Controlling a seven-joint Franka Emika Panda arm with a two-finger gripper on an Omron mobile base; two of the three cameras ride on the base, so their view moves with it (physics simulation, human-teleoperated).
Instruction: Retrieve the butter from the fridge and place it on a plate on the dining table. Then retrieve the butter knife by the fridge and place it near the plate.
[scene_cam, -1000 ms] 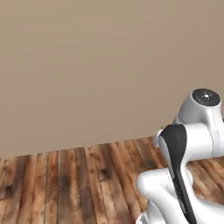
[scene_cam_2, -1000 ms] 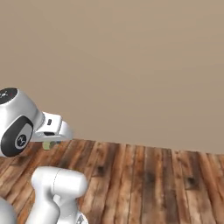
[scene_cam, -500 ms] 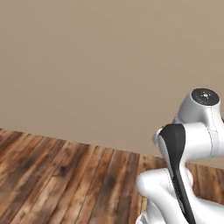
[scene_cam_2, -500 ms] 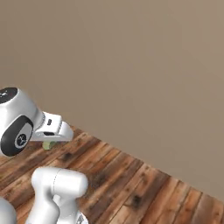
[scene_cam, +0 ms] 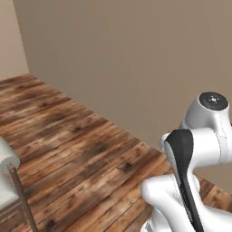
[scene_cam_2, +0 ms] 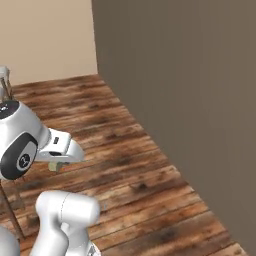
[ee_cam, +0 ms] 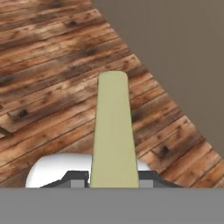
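gripper (ee_cam: 113, 181) clamps one butter (ee_cam: 113, 131) stick over wood floor (ee_cam: 52, 65).

Butter (ee_cam: 113, 135) pale yellow, matt, smooth-faced, floor (scene_cam: 81, 154) of rough knotty wood planks with dark weathered grain, wall (scene_cam_2: 190, 90) flat matt grey-brown, untextured, stool (scene_cam: 9, 181) with soft-looking white cushion and thin brown wood-like leg
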